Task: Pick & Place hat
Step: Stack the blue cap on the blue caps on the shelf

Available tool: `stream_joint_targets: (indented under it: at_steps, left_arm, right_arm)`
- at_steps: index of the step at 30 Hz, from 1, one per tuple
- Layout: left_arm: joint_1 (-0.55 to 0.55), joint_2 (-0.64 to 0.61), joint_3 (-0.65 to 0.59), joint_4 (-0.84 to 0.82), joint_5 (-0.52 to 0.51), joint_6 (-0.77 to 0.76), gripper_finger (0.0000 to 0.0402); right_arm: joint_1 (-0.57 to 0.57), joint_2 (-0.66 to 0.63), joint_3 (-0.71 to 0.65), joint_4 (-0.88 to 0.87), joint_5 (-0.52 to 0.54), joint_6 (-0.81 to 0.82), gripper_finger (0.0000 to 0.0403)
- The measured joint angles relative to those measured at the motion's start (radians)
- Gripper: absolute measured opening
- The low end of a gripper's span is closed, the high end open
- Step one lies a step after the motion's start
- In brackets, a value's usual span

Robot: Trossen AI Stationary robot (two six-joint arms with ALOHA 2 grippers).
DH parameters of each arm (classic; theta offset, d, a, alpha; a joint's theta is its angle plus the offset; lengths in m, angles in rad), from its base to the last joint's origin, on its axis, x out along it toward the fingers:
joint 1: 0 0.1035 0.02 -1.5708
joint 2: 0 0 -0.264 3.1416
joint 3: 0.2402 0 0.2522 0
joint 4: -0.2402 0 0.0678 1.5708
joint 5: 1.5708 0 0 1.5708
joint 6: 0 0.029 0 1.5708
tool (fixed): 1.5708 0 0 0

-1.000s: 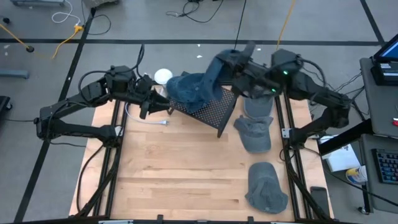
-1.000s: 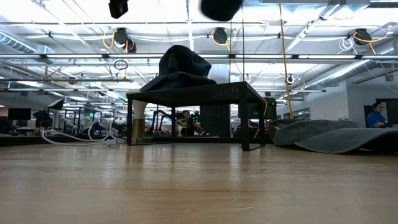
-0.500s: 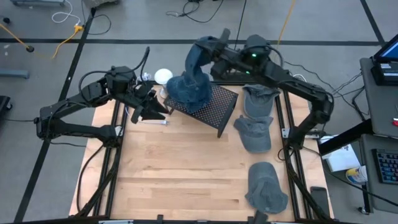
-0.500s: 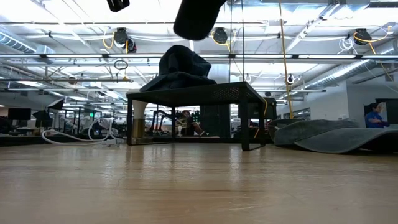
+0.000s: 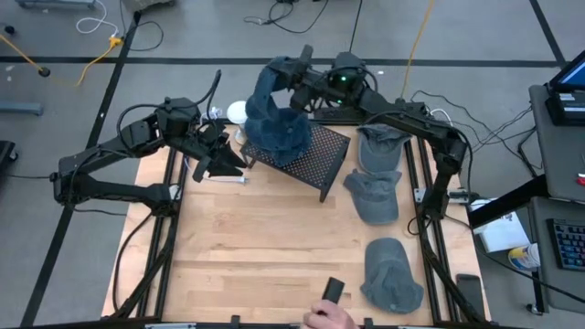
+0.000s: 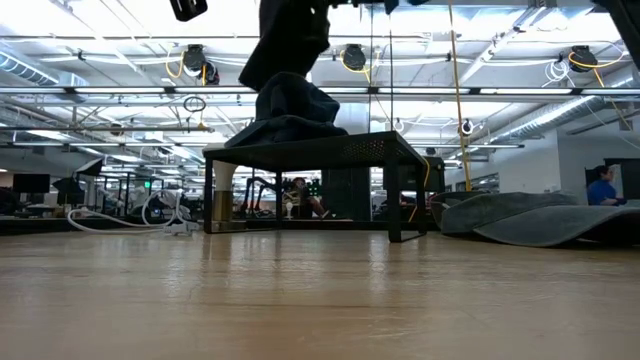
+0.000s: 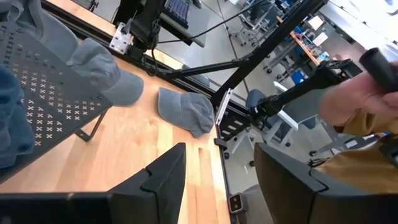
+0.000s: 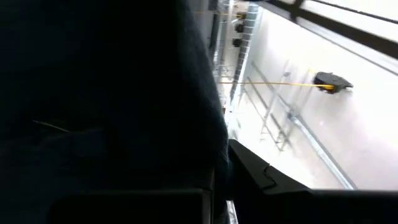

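A black perforated stand (image 5: 315,160) is at the table's far middle, with a dark blue hat (image 5: 281,135) heaped on its top; the hat also shows in the low view (image 6: 290,115). My right gripper (image 5: 292,73) is above the stand's far left corner, shut on a second dark blue hat (image 5: 265,91), which hangs just over the heaped one (image 6: 288,40). My left gripper (image 5: 226,160) is left of the stand, raised, open and empty (image 7: 221,180). My right gripper holds the second blue hat by its upper part (image 5: 279,73), coming level from the table's right. The dark cloth (image 8: 112,93) fills the left half of the right wrist view, and the fingers show at the bottom. The hat hangs slack below the gripper. Its lower end (image 6: 265,75) reaches down to the heaped hat's top.
Three grey hats lie along the table's right side (image 5: 379,146) (image 5: 373,196) (image 5: 393,274). A white round object (image 5: 239,111) and a white cable (image 5: 215,174) are by the left gripper. A person's hand with a dark object (image 5: 329,306) is at the near edge.
My right gripper has carried the blue hat toward the table's left, from right of the stand to over its far left corner, and down toward the heaped hat. A person's hand has come in at the table's near edge.
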Motion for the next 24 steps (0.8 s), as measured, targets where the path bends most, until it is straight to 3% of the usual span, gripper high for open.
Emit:
stream_joint_targets:
  at_steps: [9,24]
  left_arm:
    - [0.000,0.000,0.000,0.000,-0.004,0.000,0.0207]
    - [0.000,0.000,0.000,0.001,-0.006,0.017,0.0174]
  right_arm:
    - [0.000,0.015,0.000,0.000,-0.001,0.002,0.0017]
    - [0.008,0.017,0.000,-0.080,-0.003,0.082,0.0017]
